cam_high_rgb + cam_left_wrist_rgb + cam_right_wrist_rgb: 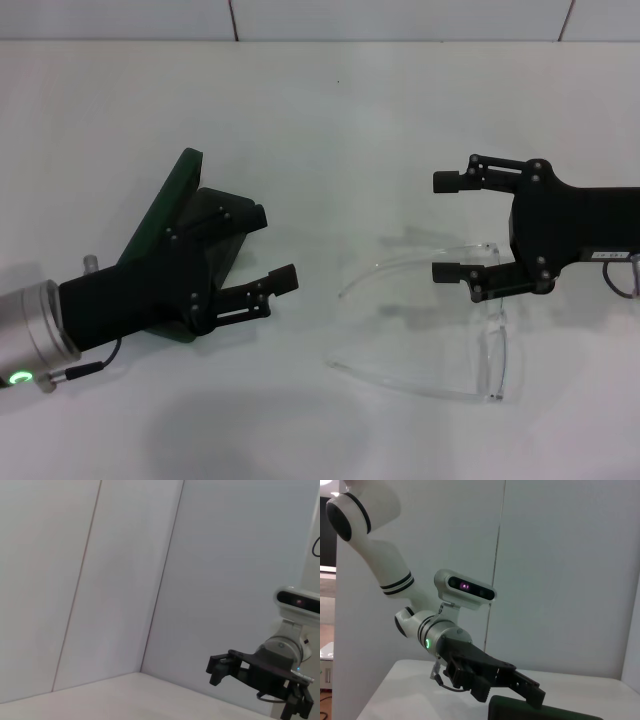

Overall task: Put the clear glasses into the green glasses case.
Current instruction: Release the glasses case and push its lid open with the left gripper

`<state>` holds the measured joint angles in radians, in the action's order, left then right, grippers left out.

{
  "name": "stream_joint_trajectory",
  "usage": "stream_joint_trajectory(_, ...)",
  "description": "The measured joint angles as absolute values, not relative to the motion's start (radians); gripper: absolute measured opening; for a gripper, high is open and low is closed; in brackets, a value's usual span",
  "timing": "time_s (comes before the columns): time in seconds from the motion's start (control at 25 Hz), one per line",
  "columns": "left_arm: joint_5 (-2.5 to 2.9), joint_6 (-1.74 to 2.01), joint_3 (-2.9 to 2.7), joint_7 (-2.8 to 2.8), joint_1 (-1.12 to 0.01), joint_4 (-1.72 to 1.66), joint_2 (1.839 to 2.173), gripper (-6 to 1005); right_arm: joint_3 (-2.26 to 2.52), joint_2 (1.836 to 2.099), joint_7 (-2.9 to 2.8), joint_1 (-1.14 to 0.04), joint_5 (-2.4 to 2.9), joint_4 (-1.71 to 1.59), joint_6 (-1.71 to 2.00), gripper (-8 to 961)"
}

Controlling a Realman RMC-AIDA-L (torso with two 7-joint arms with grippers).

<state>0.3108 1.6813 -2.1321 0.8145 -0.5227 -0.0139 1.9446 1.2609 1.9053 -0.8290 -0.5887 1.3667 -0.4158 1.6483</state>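
Robot lab, bare white table [320, 100], plain white panelled walls [100, 580]

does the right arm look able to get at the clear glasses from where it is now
Probably yes. The right tool is open and sits right over the far arm of the clear glasses, which lie unfolded on the bare table. Nothing stands between them; the left tool and green glasses case are well off to the side.

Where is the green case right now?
Head view: the green case sits on the table's left side, mostly hidden under the left tool.
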Motion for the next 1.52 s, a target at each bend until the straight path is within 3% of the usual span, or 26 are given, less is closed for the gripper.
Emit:
stream_joint_trajectory(0.56, 0.289, 1.686, -2.132, 0.817, -0.514, -0.012, 1.946, 854, 1.261, 1.907, -0.828, -0.590, 1.364, -0.416, 1.644, 864)
stream_joint_trajectory(0.68, 0.274, 1.689, -2.133, 0.872, -0.526, -0.018, 1.920, 849, 1.261, 1.907, -0.828, -0.593, 1.364, -0.416, 1.643, 864)
stream_joint_trajectory(0.88, 0.272, 1.690, -2.150, 1.068, -0.604, 0.028, 1.841, 841, 1.261, 1.905, -0.829, -0.588, 1.365, -0.428, 1.643, 863)
stream_joint_trajectory(1.04, 0.244, 1.691, -2.215, 1.133, -0.687, 0.134, 1.827, 835, 1.261, 1.897, -0.828, -0.587, 1.366, -0.428, 1.643, 862)
stream_joint_trajectory(1.28, 0.025, 1.688, -2.424, 1.169, -0.769, 0.355, 1.868, 826, 1.261, 1.899, -0.825, -0.595, 1.368, -0.428, 1.621, 861)
stream_joint_trajectory(1.52, -0.267, 1.679, -2.738, 1.220, -0.754, 0.568, 1.979, 817, 1.261, 1.898, -0.822, -0.598, 1.368, -0.428, 1.617, 861)
